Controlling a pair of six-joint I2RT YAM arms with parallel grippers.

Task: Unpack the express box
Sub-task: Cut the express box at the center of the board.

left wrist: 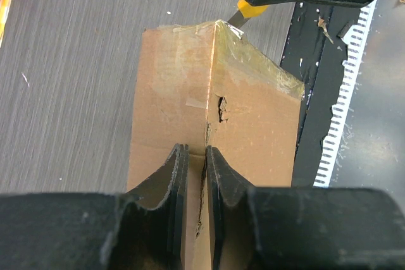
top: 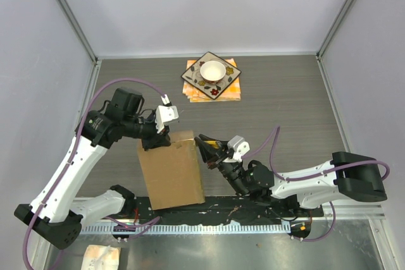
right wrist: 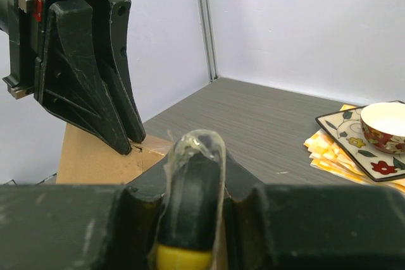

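The express box [top: 172, 172] is a plain brown cardboard box lying near the front of the table, with clear tape over its far end [left wrist: 253, 67] and a torn seam down its top. My left gripper [top: 159, 138] is at the box's far left corner. Its fingers [left wrist: 197, 156] are nearly closed, pinching a thin cardboard edge at the seam. My right gripper [top: 205, 150] is at the box's far right edge, shut on a black and yellow cutter [right wrist: 190, 219]. A strip of clear tape clings over the cutter's black handle end. From the left wrist, the cutter's yellow part [left wrist: 248, 9] shows just beyond the box's far corner.
A patterned square plate [top: 201, 83] holding a white bowl [top: 212, 69] sits on orange napkins [top: 234, 90] at the back of the table. A black strip [top: 253, 210] and a white toothed rail [top: 209, 226] run along the near edge. Grey walls enclose three sides.
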